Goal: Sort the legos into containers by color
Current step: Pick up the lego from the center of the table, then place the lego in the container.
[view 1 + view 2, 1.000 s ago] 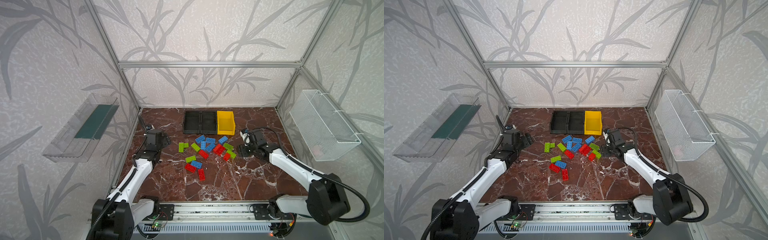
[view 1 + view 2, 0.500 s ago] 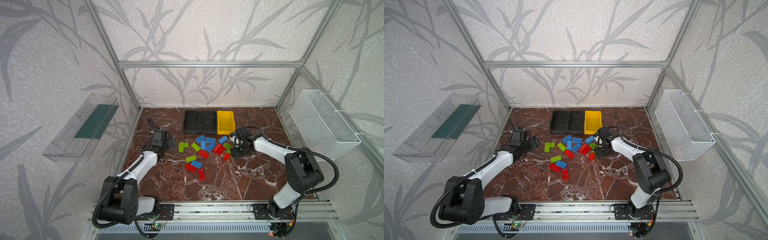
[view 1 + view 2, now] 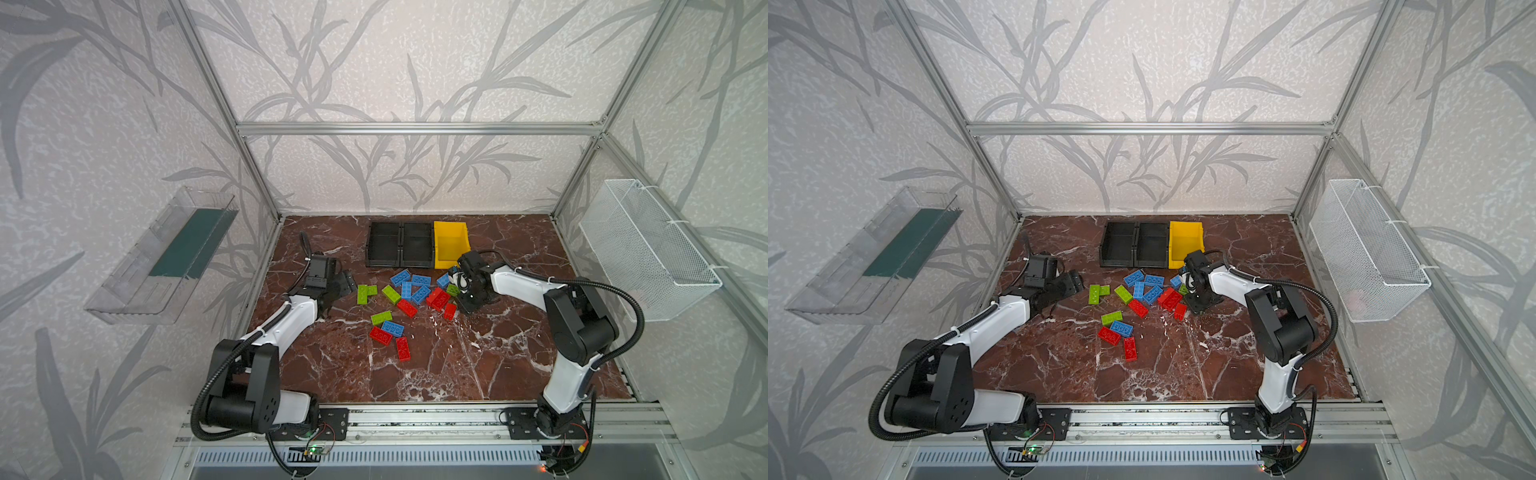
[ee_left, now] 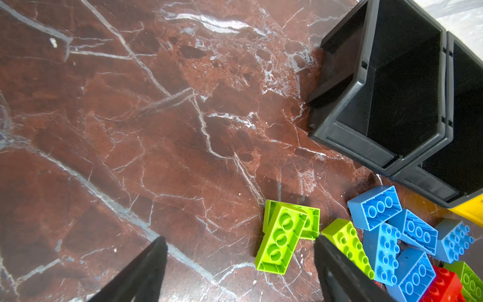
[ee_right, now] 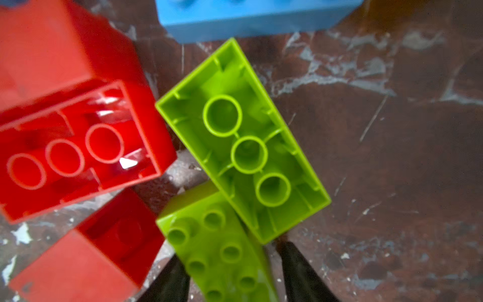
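Two claws; right claw (image 5: 231, 251) closing around studded green lego (image 5: 214, 248); left claw (image 4: 239, 243) open, upturned green lego (image 4: 281, 241) just beside

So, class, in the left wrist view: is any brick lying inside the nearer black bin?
No, the nearer black bin shows a bare floor; the bricks lie outside it on the marble tabletop.

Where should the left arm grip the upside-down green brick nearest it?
Upside-down green brick: pinch its two long outer walls, across the short width, from above. Both long walls look clear; one end overlaps a second green piece, so an endwise grip seems poorer.
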`<state>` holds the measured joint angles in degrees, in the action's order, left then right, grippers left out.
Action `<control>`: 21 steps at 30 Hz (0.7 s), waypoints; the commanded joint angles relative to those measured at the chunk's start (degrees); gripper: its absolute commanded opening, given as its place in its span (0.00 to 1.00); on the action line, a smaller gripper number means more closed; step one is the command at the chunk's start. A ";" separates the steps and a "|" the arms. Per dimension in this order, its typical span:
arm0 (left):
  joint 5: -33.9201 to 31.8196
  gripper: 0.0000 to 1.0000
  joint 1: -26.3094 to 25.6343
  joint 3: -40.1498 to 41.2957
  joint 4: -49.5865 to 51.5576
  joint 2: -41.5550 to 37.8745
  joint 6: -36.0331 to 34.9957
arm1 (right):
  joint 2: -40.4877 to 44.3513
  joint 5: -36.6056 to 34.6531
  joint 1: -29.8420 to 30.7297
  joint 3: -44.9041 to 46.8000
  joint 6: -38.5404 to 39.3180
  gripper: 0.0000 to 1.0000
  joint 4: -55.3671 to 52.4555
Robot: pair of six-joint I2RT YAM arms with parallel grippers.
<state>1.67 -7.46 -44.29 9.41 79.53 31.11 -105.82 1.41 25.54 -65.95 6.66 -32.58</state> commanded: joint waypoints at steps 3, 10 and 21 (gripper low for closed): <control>1.73 0.88 -0.40 -1.32 0.52 1.47 0.70 | 4.38 0.85 0.00 1.21 0.65 0.36 -1.33; 1.61 0.86 -2.85 -2.21 2.28 3.07 -0.15 | 14.90 -3.44 -0.13 0.26 -1.82 0.30 -2.81; 1.31 0.85 -6.66 -0.14 -1.99 6.27 2.27 | -5.06 -7.46 -3.64 -26.55 -4.42 0.30 -4.12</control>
<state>3.07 -13.72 -44.95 9.13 85.23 31.97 -104.88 -4.69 24.38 -85.80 3.14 -31.59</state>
